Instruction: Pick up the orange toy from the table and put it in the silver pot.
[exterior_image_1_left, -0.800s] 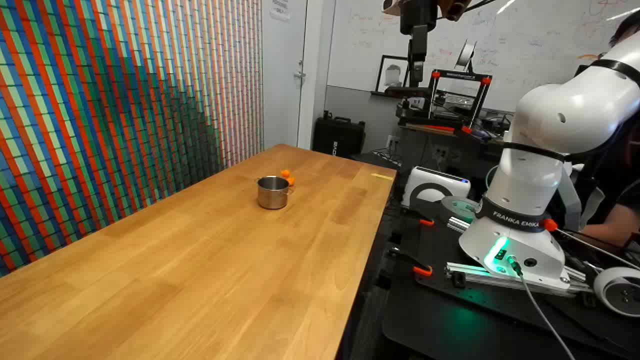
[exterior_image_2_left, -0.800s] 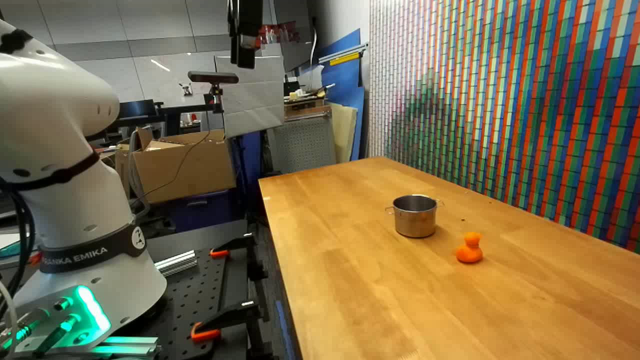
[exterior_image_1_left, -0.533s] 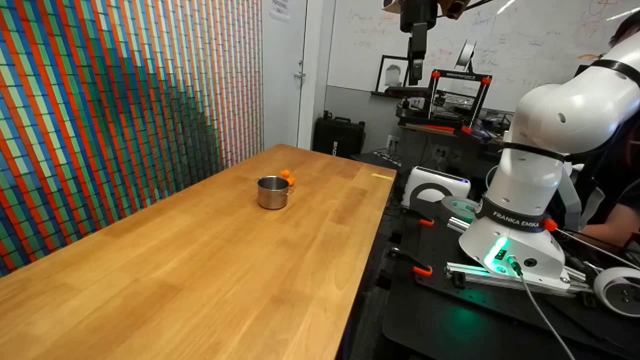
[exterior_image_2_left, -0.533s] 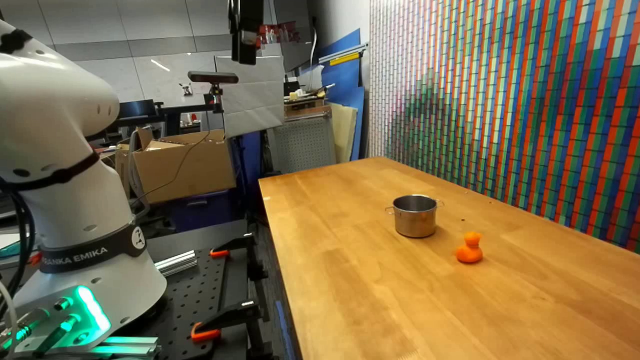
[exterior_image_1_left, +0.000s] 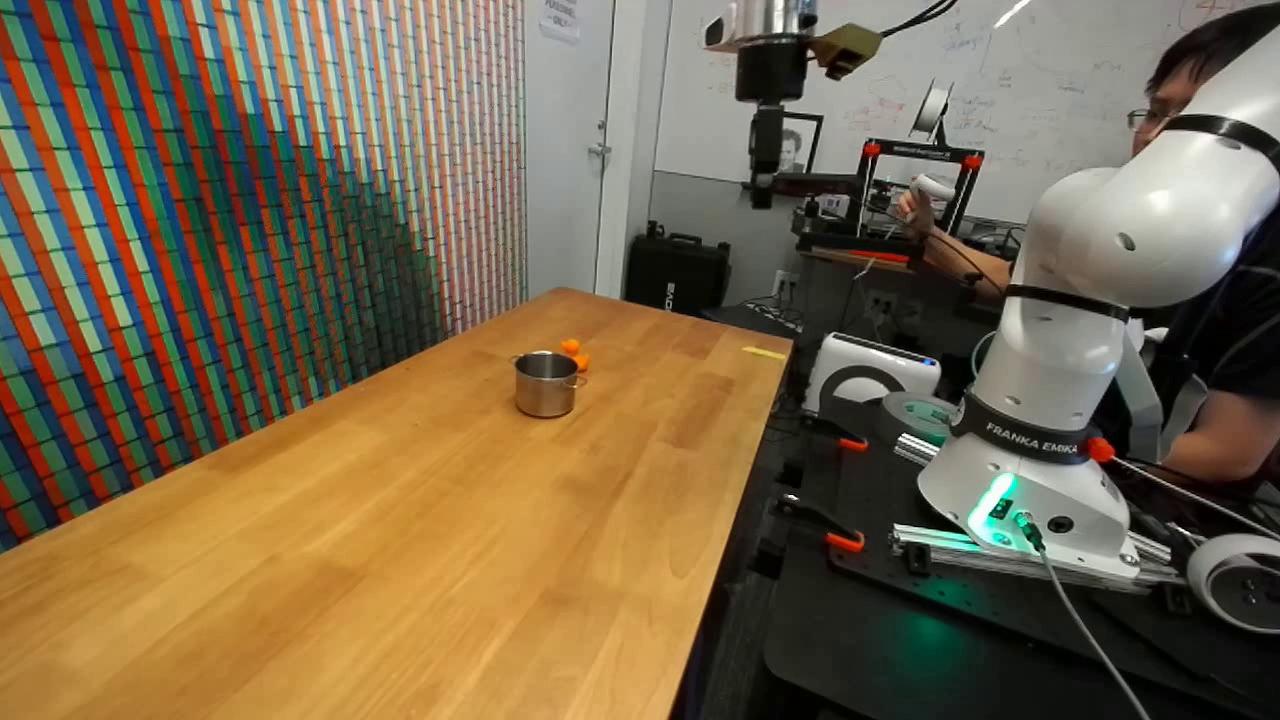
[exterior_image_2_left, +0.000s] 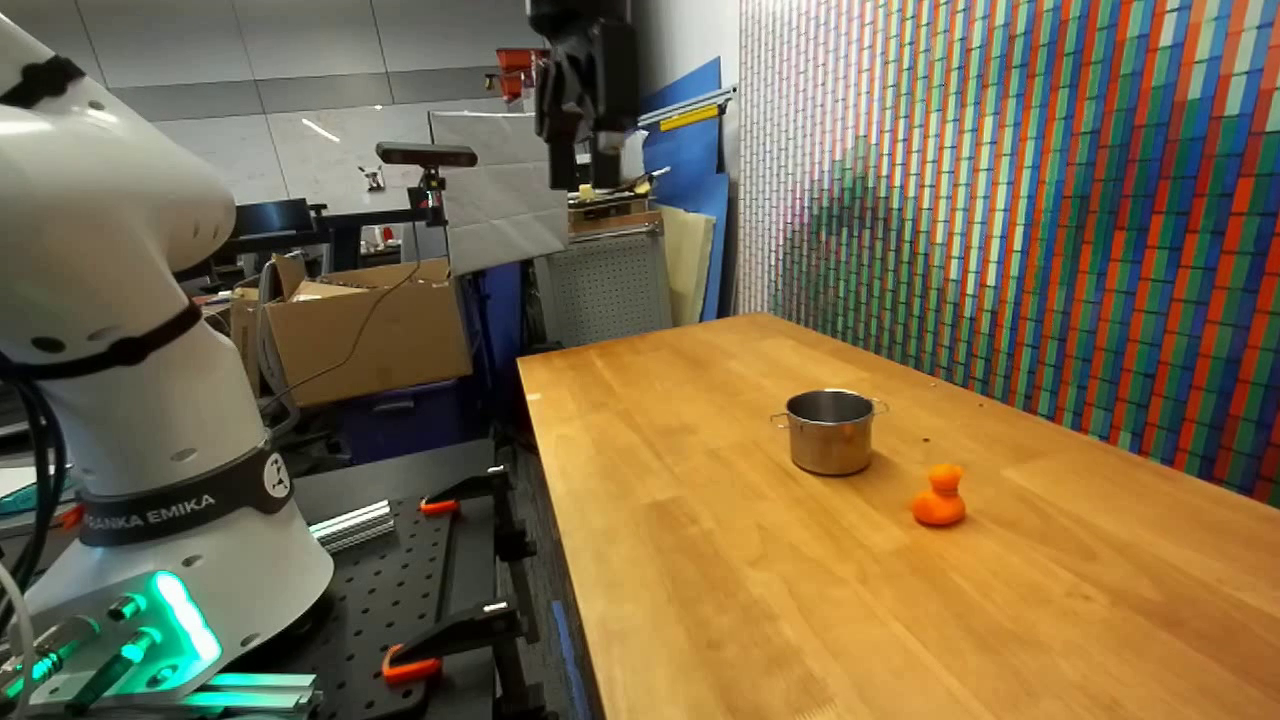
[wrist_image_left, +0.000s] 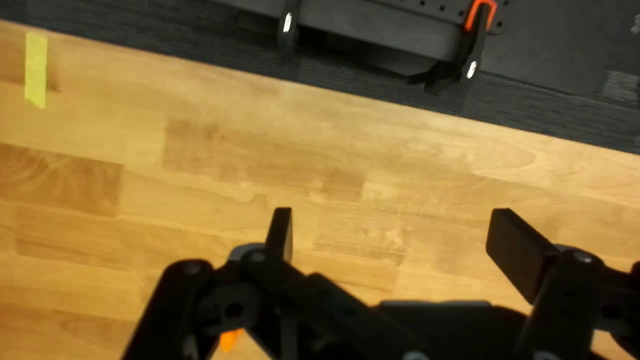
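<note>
While the end effector (exterior_image_2_left: 585, 180) hovers, orange toy (exterior_image_2_left: 940, 500) below, well apart.

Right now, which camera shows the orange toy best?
An exterior view where the orange toy stands whole, uncovered. An exterior view with the silver pot in front hides part; the wrist view shows only an orange scrap, likely the toy, behind the gripper.

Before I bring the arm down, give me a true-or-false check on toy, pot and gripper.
1. The gripper hangs above the table. True.
2. The gripper is shut. False: it is open.
3. The orange toy stands on the table, apart from the pot. True.
4. The pot lies on its side. False: it stands upright.
5. The wrist view shows the whole toy. False: only a bit of orange shows past the gripper.
</note>
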